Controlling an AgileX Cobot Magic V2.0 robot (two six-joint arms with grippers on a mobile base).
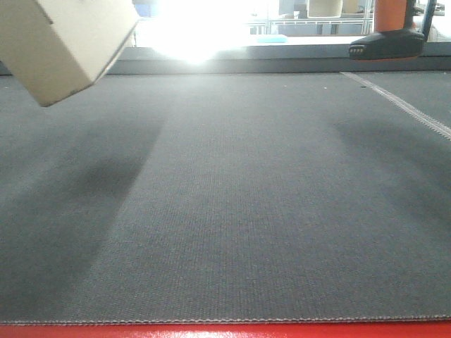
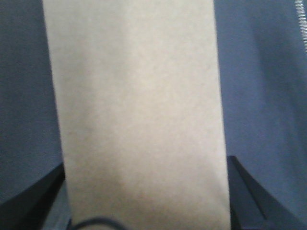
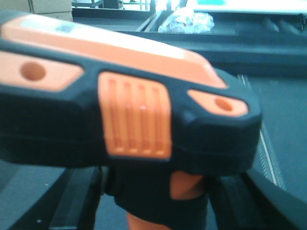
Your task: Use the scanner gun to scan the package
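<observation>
Hanging high at the left of the front view, a plain tan cardboard box (image 1: 63,42) sits tilted, one corner down, well above the dark grey woven table mat (image 1: 232,211). The left gripper (image 2: 145,168) is clamped on it: in the left wrist view the box fills the middle of the frame, with dark fingers (image 2: 36,199) pressed against its two long sides near the bottom. No label or barcode shows on the faces in view, so I cannot tell which face must meet the beam.

At the upper right, the black and orange plastic scanner gun (image 1: 387,44) is also off the mat, well apart from the box. The right gripper (image 3: 163,203) is closed around its handle below the head, with the ribbed orange side panel turned to the wrist camera.

The box looks light, stiff at its folds and hollow. Its card walls would probably dent under a hard squeeze, and the smooth faces could slide. Holding it across two opposite walls near the edges seems soundest, leaving the other faces clear. The scanner is hard moulded plastic, and its handle is the natural hold.
</observation>
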